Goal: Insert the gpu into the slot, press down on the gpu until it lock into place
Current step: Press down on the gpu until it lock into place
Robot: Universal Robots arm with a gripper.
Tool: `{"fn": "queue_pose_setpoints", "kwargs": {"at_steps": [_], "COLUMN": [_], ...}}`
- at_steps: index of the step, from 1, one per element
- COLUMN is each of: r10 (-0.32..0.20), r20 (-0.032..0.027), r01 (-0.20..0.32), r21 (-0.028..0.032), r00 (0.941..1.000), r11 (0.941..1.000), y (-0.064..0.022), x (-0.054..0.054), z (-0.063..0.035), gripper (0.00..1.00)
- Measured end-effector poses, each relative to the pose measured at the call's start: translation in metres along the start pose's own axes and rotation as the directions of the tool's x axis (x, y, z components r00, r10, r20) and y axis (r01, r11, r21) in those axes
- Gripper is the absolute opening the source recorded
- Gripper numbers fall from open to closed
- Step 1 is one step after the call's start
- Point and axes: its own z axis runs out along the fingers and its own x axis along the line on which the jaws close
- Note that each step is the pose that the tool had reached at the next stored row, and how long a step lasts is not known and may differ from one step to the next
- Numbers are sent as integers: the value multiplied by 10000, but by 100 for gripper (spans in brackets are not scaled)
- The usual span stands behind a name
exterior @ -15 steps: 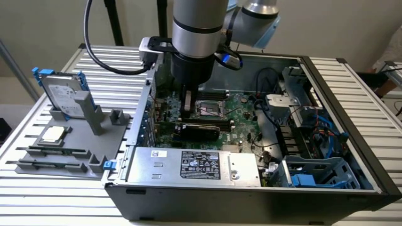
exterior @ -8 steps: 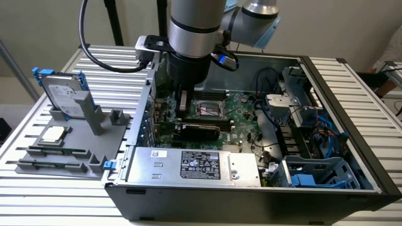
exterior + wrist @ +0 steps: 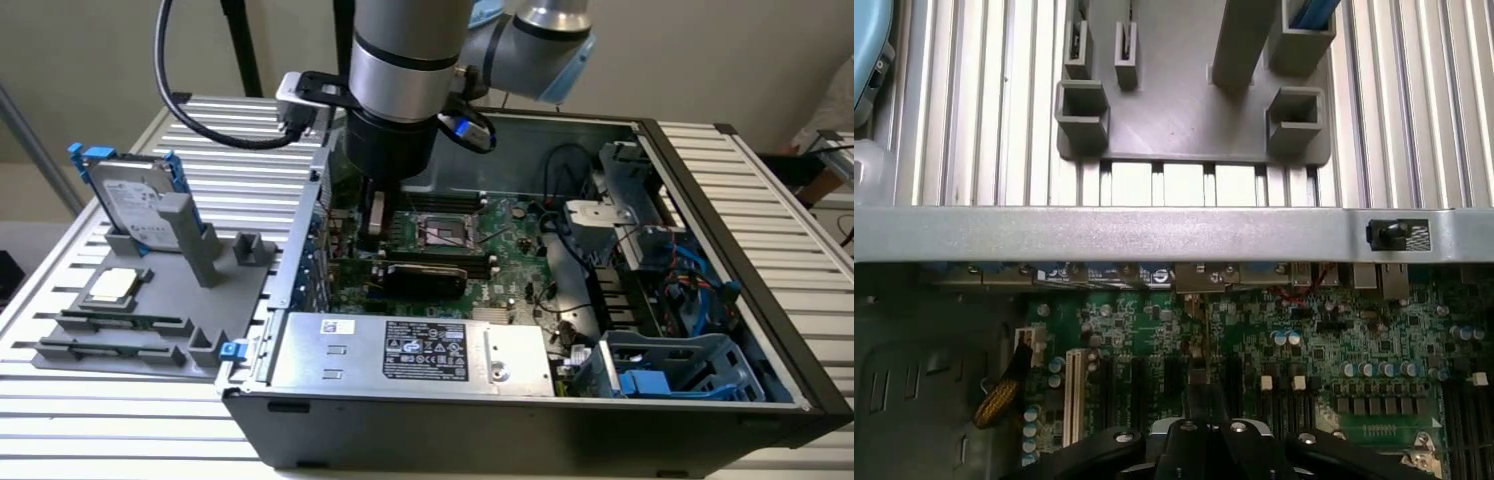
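The tool — clenched, gripping nothing visible — hangs inside the computer case, just above the gpu seated on the motherboard.

Arm blocks the case's back corner in exterior view, but jaws can be seen there. Gpu: not hidden behind arm, slot under it not visible. Power supply label text too small to read. Wrist view: gripper cut off by pic edge, tips unclear
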Motion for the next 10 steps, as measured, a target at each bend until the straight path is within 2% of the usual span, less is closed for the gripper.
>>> {"fn": "queue_pose_setpoints", "kwargs": {"at_steps": [6, 10], "r10": [-25, -31], "r20": [-100, -140], "r01": [22, 23], "r21": [-331, -579], "r00": [9999, 9999], "r11": [9994, 9983], "y": [55, 82], "x": [2, 3], "z": [8, 13], "gripper": [11, 11]}}
